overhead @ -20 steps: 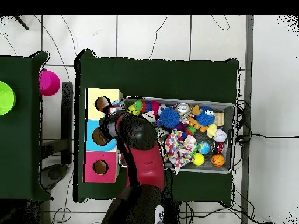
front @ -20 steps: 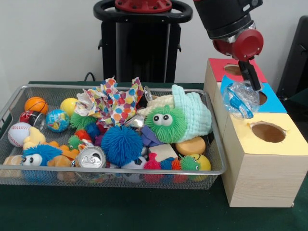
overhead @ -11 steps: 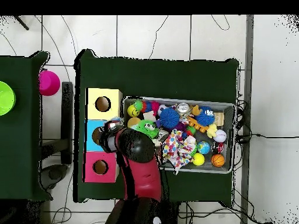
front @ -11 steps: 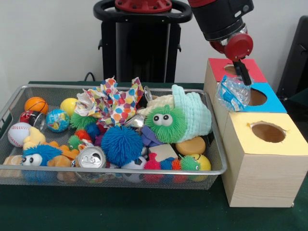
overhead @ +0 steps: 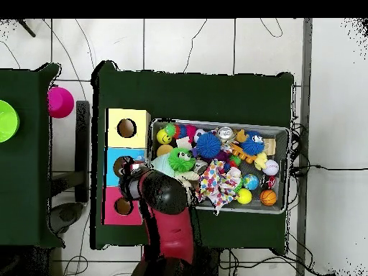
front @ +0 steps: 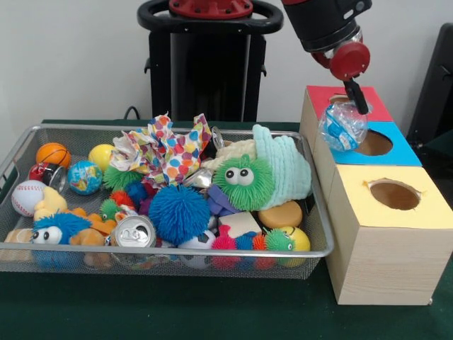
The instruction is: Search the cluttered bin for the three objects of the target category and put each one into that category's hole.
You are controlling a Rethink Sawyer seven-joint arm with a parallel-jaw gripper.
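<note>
Front view shows my gripper (front: 352, 106) clamped on a crumpled clear plastic wrapper (front: 342, 127) with blue print, unreadable. It hangs roughly upright from my fingers, over the blue box's hole (front: 373, 144), toward its 9 o'clock edge. My arm (front: 327, 28) slants down from 11 o'clock. The wire bin (front: 177, 249) sits beside the boxes.

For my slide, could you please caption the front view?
Gripper carries a crumpled plastic bag above the blue box.
</note>
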